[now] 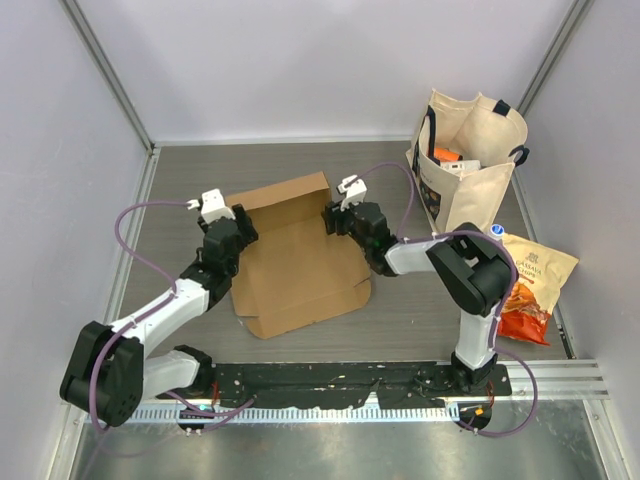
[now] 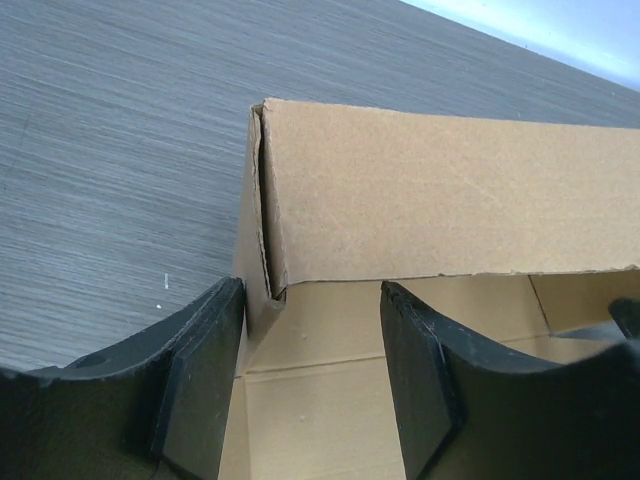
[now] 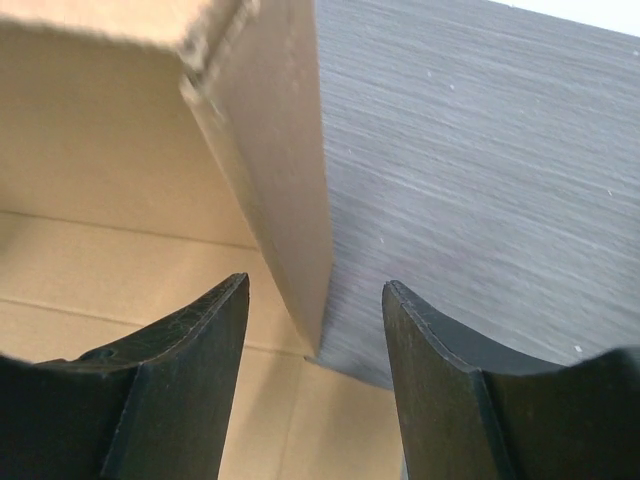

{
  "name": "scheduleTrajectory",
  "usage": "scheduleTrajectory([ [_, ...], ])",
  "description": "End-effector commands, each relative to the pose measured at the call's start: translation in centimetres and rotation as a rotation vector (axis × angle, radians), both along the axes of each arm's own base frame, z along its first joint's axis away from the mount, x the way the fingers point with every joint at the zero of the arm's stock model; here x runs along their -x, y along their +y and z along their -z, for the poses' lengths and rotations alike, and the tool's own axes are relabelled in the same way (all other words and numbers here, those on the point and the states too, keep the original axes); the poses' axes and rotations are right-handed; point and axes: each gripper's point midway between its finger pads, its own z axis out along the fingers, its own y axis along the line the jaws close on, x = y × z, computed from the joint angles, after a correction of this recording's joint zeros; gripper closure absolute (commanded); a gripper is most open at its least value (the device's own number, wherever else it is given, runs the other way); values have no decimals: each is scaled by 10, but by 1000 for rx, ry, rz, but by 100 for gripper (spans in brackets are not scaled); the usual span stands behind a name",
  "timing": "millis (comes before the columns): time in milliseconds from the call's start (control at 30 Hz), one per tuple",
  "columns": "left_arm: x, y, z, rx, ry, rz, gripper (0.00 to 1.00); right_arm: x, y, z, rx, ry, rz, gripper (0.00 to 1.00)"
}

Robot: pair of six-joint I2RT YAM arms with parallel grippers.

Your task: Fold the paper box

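The paper box (image 1: 295,265) is a brown cardboard sheet lying mid-table, with its far wall (image 2: 450,200) folded upright. My left gripper (image 1: 240,222) is at that wall's left corner. In the left wrist view the left gripper (image 2: 312,340) stands open, with the short side flap (image 2: 250,260) just inside its left finger (image 2: 200,380). My right gripper (image 1: 335,218) is at the right corner. In the right wrist view it (image 3: 315,330) is open too. The upright side flap (image 3: 285,200) rises between its fingers (image 3: 440,380) and touches neither.
A cream tote bag (image 1: 470,165) stands at the back right, and an orange snack bag (image 1: 530,285) lies to the right of the right arm. White enclosure walls close in on three sides. A black base rail (image 1: 350,385) runs along the near edge.
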Motion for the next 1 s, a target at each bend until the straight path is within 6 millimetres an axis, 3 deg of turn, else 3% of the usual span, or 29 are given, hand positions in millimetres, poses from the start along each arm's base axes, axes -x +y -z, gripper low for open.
scheduleTrajectory([
  [0, 3, -7, 4, 25, 9, 31, 40, -22, 26, -29, -56, -66, -28, 40],
  [233, 8, -3, 4, 63, 29, 1, 38, -45, 31, -21, 29, -86, 148, 54],
  [300, 14, -6, 7, 109, 52, 1, 37, -40, 31, -17, 43, -69, 157, 46],
  [367, 20, -8, 3, 143, 54, 11, 36, -33, 23, -29, 1, -43, 196, 42],
  [400, 27, -11, 9, 170, 84, 23, 36, -22, 11, -14, 33, 14, 216, 35],
  [433, 32, -11, 1, 194, 67, 29, 36, -13, 5, -33, -30, 32, 237, 29],
  [467, 38, -12, 4, 207, 80, 39, 36, -6, -1, -30, -33, 74, 253, 22],
  [500, 46, -14, 8, 237, 105, 51, 36, 10, -15, -12, 32, 176, 277, 19],
  [533, 52, -16, 1, 262, 91, 68, 36, 19, -23, -8, 31, 233, 307, 19],
  [600, 67, -18, 12, 286, 136, 93, 35, 48, -46, 0, 94, 343, 315, 17],
  [633, 76, -26, 10, 323, 145, 140, 36, 60, -47, 4, 90, 393, 281, 17],
  [667, 83, -29, 14, 331, 172, 164, 37, 84, -63, 10, 97, 467, 278, 17],
  [733, 98, -54, 12, 375, 213, 321, 49, 108, -64, 15, 8, 586, 153, 18],
  [800, 113, -80, 8, 412, 241, 468, 53, 135, -73, 15, -68, 689, 93, 21],
  [900, 136, -116, -1, 395, 260, 618, 53, 165, -69, 15, -176, 765, -20, 26],
  [967, 138, -125, -10, 320, 213, 619, 51, 180, -67, 25, -199, 812, -53, 27],
])
